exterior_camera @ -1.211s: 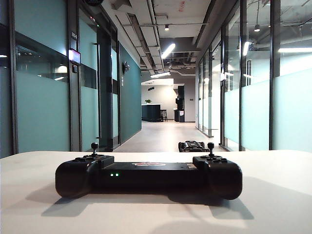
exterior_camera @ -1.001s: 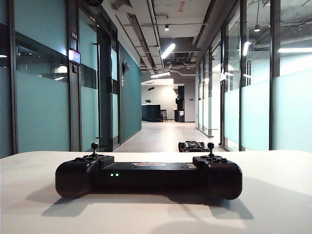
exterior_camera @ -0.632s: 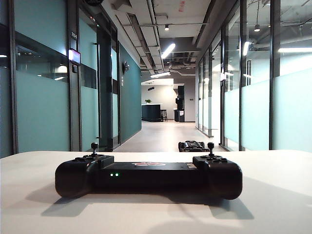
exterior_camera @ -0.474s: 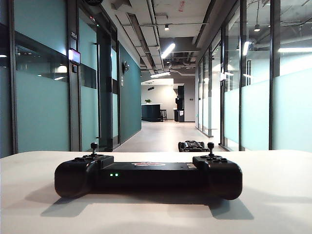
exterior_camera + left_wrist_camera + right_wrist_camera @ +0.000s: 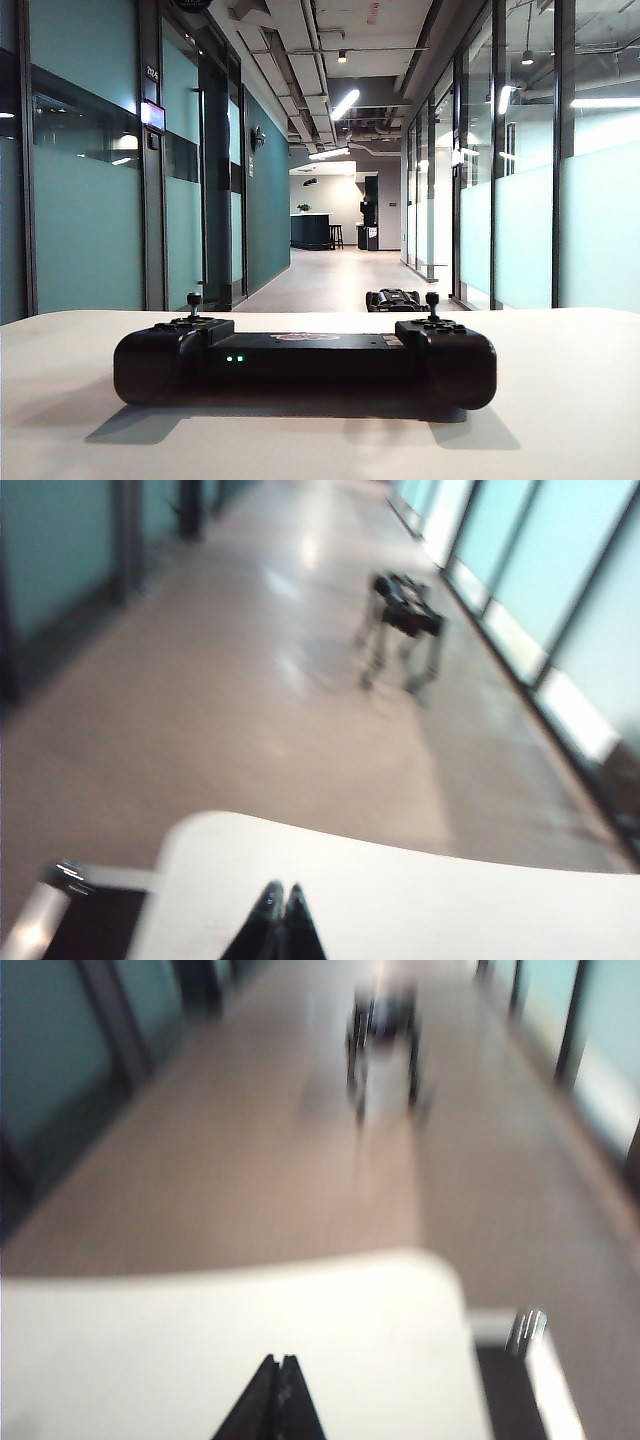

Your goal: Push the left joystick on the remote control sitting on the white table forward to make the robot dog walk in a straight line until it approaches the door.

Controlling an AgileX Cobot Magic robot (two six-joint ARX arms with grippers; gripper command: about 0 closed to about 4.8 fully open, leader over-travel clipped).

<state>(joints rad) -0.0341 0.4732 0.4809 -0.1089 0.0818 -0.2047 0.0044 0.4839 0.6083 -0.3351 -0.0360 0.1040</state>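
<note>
- The white table (image 5: 560,400) is seen to fill the lower part of the exterior view; beyond its far edge a long corridor floor (image 5: 220,680) is noted.
- The remote control (image 5: 305,362) is found lying flat on the table at centre, two green lights lit on its left half.
- The robot dog (image 5: 397,298) is observed on the corridor floor past the table, at about 1 o'clock from the controller; it appears standing in the left wrist view (image 5: 405,620).
- The left end effector (image 5: 278,920) is seen over the table with its tips pressed together, nothing held.
- The right end effector (image 5: 278,1392) is likewise pressed together and empty above the table.
- The left joystick (image 5: 193,302) stands upright and untouched at 10 o'clock on the controller.
- Judgement: contact is not yet made. The closed left tip is best brought against the near side of the cap and pushed straight toward 12 o'clock, without sideways drift, so a straight walk is kept and the controller is not slid.
</note>
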